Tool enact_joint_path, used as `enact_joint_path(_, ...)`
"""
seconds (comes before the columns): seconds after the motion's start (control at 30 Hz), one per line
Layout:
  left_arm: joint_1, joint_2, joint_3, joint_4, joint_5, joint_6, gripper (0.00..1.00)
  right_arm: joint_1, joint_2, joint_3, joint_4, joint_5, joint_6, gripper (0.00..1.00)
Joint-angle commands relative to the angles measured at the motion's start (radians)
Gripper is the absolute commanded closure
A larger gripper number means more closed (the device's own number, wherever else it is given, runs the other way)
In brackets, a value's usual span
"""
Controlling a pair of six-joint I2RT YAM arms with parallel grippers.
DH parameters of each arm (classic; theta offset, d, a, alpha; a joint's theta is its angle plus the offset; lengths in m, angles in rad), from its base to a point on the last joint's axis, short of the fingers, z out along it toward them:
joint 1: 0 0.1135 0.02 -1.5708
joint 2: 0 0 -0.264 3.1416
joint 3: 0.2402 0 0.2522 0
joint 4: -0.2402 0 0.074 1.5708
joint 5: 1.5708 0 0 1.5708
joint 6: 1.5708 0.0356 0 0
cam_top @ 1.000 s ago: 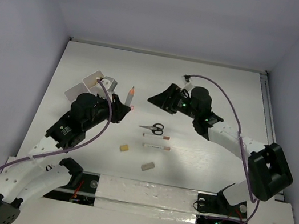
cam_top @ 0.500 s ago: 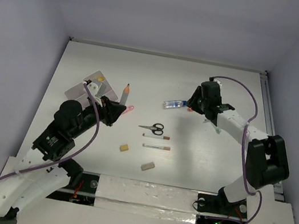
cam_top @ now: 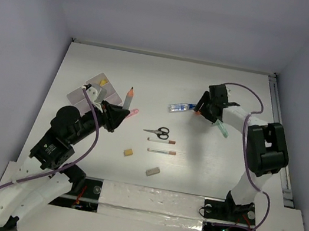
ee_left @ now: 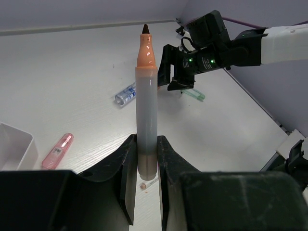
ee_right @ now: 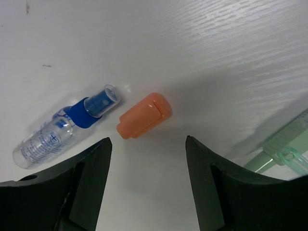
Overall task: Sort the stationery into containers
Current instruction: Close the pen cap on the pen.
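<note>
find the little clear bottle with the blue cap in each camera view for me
Top external: the bottle lies right of centre, above the scissors.
Left wrist: bottle just left of the held marker, mid-height.
Right wrist: bottle lower left, beside the orange cap.
Shared landmark: the green pen, to the bottle's right in all three.

white table (cam_top: pixel 221 181) | holds: tray (cam_top: pixel 79 93) | scissors (cam_top: pixel 158 132) | pink marker (cam_top: pixel 133 112) | clear tube (cam_top: pixel 181 106) | orange cap (ee_right: pixel 144 115) | cream stick (cam_top: pixel 161 151) | yellow block (cam_top: pixel 128 153) | beige block (cam_top: pixel 152 171)
</note>
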Motion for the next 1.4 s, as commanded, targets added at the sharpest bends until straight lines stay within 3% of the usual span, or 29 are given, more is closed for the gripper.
enact_joint_path(0.0, 0.002, -0.014, -0.001, 0.043, 0.02, 0.012, 1.0, -0.008, 0.011, 0.063, 0.02, -0.003, 0.017, 0.31)
enact_joint_path(0.2, 0.002, -0.014, 0.001, 0.042, 0.018, 0.013, 1.0, -0.008, 0.044, 0.097, -0.012, 0.045, 0.012, 0.42)
enact_joint_path(0.63, 0.011, -0.018, 0.001, 0.04, 0.008, 0.015, 1.0, -0.008, 0.108, 0.161, -0.069, 0.066, -0.025, 0.47)
enact_joint_path(0.9, 0.011, -0.012, 0.001, 0.04, 0.006, 0.013, 1.0, -0.008, 0.102, 0.172, -0.109, 0.062, -0.103, 0.6)
enact_joint_path(0.97, 0.02, -0.009, 0.001, 0.042, 0.006, 0.013, 1.0, -0.008, 0.094, 0.166, -0.118, 0.076, -0.114, 0.6)
enact_joint_path(1.1, 0.02, -0.001, -0.001, 0.045, 0.014, 0.012, 1.0, -0.008, 0.099, 0.181, -0.141, 0.09, -0.152, 0.44)
enact_joint_path(1.37, 0.029, 0.005, -0.001, 0.048, 0.022, 0.01, 1.0, -0.008, 0.155, 0.242, -0.178, 0.105, -0.204, 0.53)
